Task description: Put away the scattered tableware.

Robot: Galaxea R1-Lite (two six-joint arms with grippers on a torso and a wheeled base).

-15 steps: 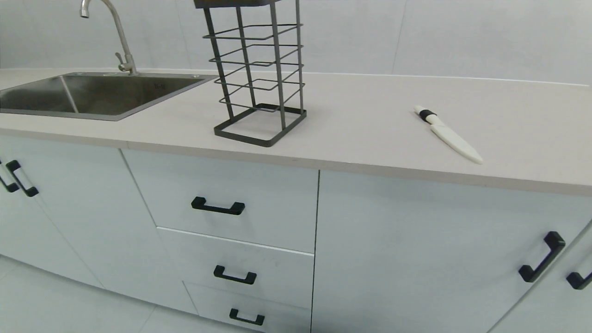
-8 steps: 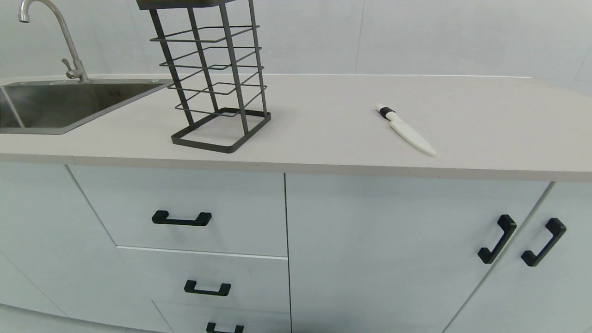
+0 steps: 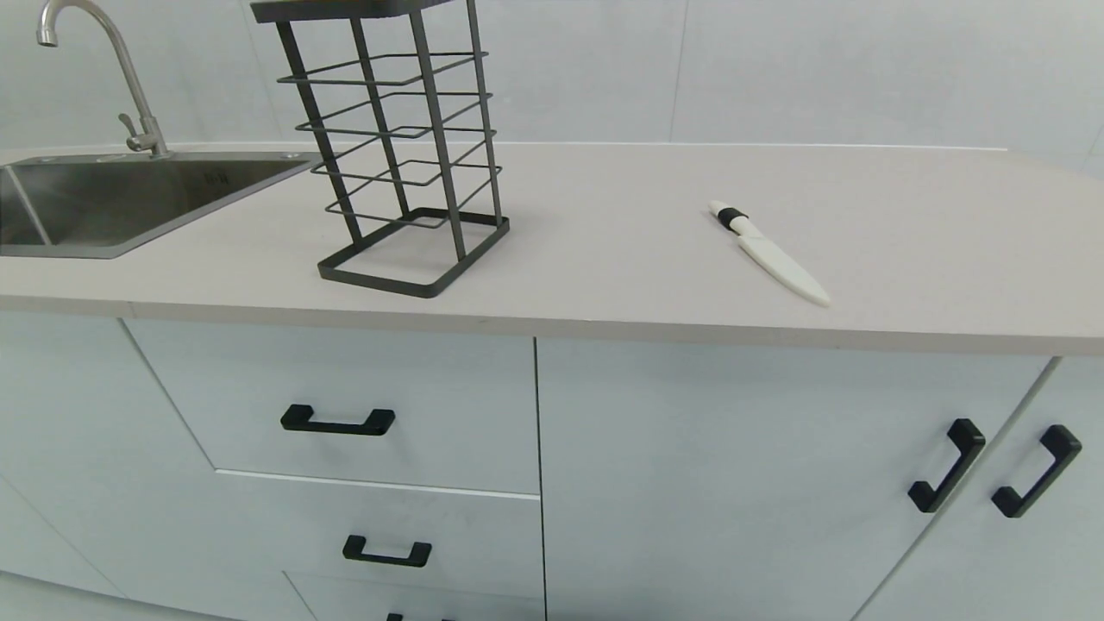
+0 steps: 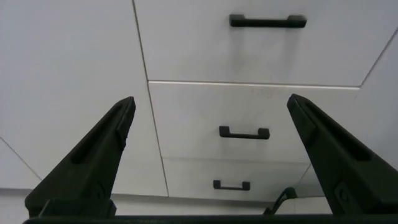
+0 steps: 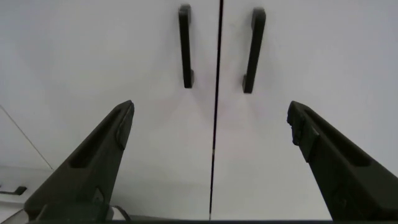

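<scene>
One long pale tabletop (image 3: 604,259) spans the head view, above a run of white cabinets: a stack of drawers (image 3: 345,379) with black bar handles on the left and a pair of doors (image 3: 733,474) with upright black handles on the right.

Set into the tabletop at the far left is a steel sink (image 3: 103,198), with a curved faucet (image 3: 131,82) rising at its back edge.

Just right of the sink stands a tall black wire rack (image 3: 439,147), upright on a rectangular base, with several open wire tiers and a solid dark top.

Down in front of the drawers hangs the left gripper (image 4: 210,102), its two dark fingers spread wide with nothing between them; three drawer handles show beyond it.

Facing the seam between the two doors, the right gripper (image 5: 210,107) is likewise spread wide and holds nothing, the two door handles in sight past it.

Lying flat on the tabletop, well right of the rack, is a white knife (image 3: 769,255) with a black band on its handle. Its handle points toward the wall and its tip toward the front edge, angled to the right. Neither gripper is near it.
</scene>
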